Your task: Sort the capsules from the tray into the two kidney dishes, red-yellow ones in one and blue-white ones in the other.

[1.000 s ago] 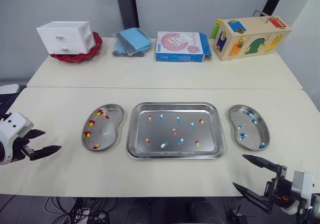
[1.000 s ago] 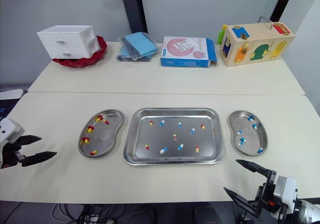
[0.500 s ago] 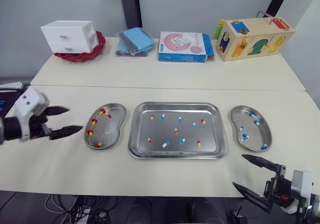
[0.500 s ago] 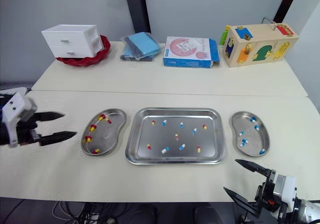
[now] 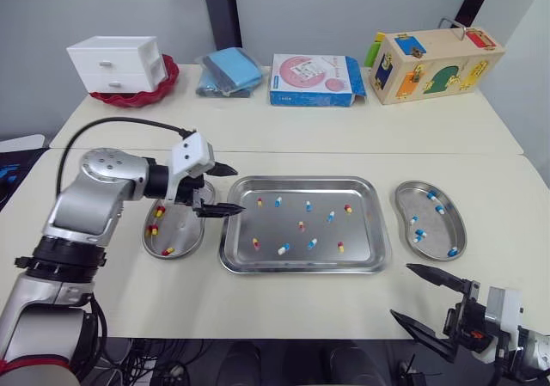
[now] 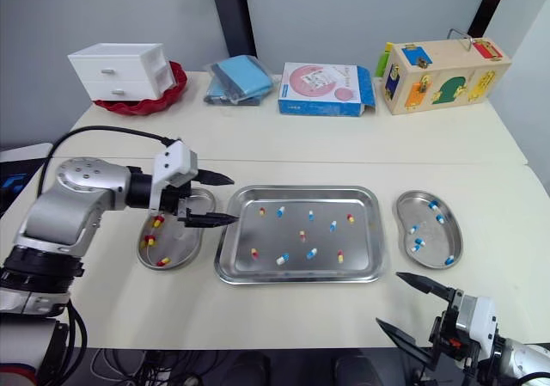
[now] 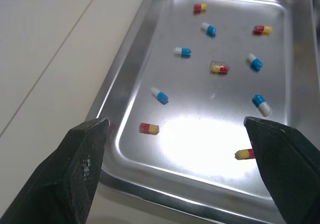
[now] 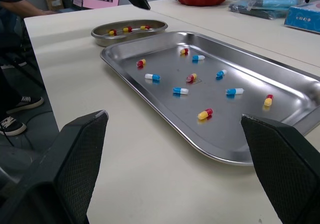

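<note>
— Left pincer?
— Released and empty. Its fingers are spread above the left rim of the steel tray, just beside the left kidney dish.
— Right pincer?
— Also released and empty, low by the worktop's front right edge, well apart from the tray.
— The capsules?
— Red-yellow capsules and blue-white capsules lie scattered in the tray. The left kidney dish holds red-yellow ones, the right kidney dish blue-white ones.

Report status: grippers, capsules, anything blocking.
Left gripper open, empty, at tray's left rim. Right gripper open, empty, low at near table edge. Ten capsules in tray, five each colour. Nothing blocking them.
</note>
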`<state>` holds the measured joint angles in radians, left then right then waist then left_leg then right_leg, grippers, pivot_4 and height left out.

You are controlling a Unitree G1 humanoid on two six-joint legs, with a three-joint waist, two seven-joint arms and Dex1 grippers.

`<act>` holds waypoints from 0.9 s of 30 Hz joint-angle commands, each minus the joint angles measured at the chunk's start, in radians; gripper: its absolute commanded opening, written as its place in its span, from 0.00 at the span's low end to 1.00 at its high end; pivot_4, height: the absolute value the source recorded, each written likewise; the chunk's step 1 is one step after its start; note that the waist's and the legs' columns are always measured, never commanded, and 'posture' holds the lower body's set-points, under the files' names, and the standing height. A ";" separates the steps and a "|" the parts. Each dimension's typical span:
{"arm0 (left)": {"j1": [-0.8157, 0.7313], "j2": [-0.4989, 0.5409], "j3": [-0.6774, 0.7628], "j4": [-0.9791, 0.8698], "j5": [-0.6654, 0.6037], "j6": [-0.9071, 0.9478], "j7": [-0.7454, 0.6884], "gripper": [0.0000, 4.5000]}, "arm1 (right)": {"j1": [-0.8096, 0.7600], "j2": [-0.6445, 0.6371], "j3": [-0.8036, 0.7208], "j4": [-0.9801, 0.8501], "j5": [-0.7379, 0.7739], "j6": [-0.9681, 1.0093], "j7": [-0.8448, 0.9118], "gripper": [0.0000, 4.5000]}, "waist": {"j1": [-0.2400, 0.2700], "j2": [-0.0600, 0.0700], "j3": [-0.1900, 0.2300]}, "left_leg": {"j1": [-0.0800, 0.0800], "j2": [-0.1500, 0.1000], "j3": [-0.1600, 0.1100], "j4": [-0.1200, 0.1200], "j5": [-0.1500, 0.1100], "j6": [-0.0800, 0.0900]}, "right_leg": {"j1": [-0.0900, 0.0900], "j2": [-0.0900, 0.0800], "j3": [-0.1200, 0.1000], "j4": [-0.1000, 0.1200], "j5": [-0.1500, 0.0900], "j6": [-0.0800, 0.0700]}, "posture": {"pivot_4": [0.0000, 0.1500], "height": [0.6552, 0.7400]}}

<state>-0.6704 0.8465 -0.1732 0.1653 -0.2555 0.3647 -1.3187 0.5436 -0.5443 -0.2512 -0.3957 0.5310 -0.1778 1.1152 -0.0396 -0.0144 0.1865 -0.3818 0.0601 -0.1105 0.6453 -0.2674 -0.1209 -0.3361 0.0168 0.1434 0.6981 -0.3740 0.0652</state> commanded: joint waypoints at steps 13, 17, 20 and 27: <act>-0.231 -0.169 -0.140 0.347 0.212 -0.251 -0.081 0.67 | 0.067 0.017 0.025 -0.111 -0.018 0.000 -0.099 1.00 | 0.007 0.000 0.000 | -0.001 -0.001 -0.002 0.000 0.000 0.000 | 0.001 0.000 -0.001 0.000 0.000 0.000 | 1.00 1.00; -0.233 -0.184 -0.145 0.377 0.235 -0.272 -0.086 0.67 | 0.073 0.016 0.032 -0.117 -0.025 -0.003 -0.114 1.00 | 0.003 0.000 0.000 | -0.001 -0.001 -0.002 0.000 0.000 0.000 | 0.001 0.000 -0.001 0.000 0.000 0.000 | 1.00 1.00; -0.230 -0.194 -0.150 0.406 0.256 -0.295 -0.081 0.67 | 0.073 0.016 0.035 -0.120 -0.029 -0.002 -0.124 1.00 | 0.003 0.000 0.000 | 0.000 -0.001 -0.002 0.000 0.000 0.000 | 0.001 0.000 -0.001 0.000 0.000 0.000 | 1.00 1.00; -0.210 -0.195 -0.106 0.331 0.193 -0.226 -0.159 0.67 | 0.074 0.014 0.033 -0.126 -0.029 -0.001 -0.141 1.00 | 0.006 0.000 0.000 | -0.001 -0.001 -0.002 0.001 0.000 0.000 | 0.001 0.000 -0.001 0.000 0.000 0.000 | 1.00 1.00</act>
<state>-0.8779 0.6305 -0.3149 0.5662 -0.0226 0.1225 -1.4394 0.6100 -0.5306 -0.2113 -0.4853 0.4933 -0.1689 0.9800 -0.0339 -0.0148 0.1867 -0.3826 0.0594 -0.1124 0.6458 -0.2673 -0.1208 -0.3354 0.0167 0.1420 0.6981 -0.3740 0.0652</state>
